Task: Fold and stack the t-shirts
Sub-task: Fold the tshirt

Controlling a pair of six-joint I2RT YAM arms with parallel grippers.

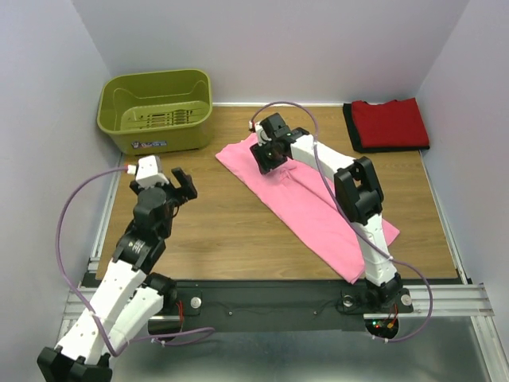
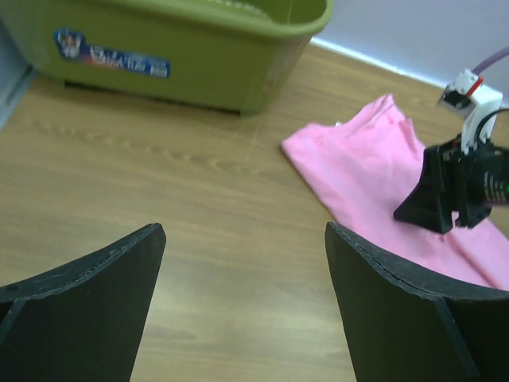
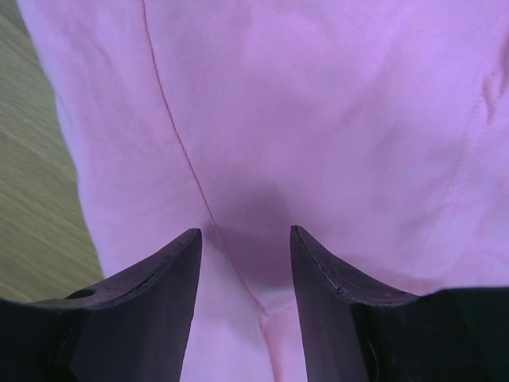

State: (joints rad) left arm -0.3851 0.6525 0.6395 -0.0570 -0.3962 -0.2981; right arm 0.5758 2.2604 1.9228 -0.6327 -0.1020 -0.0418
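Observation:
A bright pink t-shirt (image 1: 318,208) lies in a long diagonal strip across the middle of the table; it also shows in the left wrist view (image 2: 366,167). My right gripper (image 1: 266,161) hangs open just over its far left end, jaws apart above the pink cloth (image 3: 318,103) with a seam running between them and nothing held (image 3: 245,239). A folded red t-shirt (image 1: 391,122) lies at the back right on a black one, seen only as an edge (image 1: 351,127). My left gripper (image 1: 179,189) is open and empty over bare wood (image 2: 245,239), left of the pink shirt.
An olive-green plastic basket (image 1: 155,107) stands at the back left, close ahead of my left gripper (image 2: 199,48). White walls close in the table on three sides. The right arm's wrist (image 2: 457,187) shows over the pink cloth.

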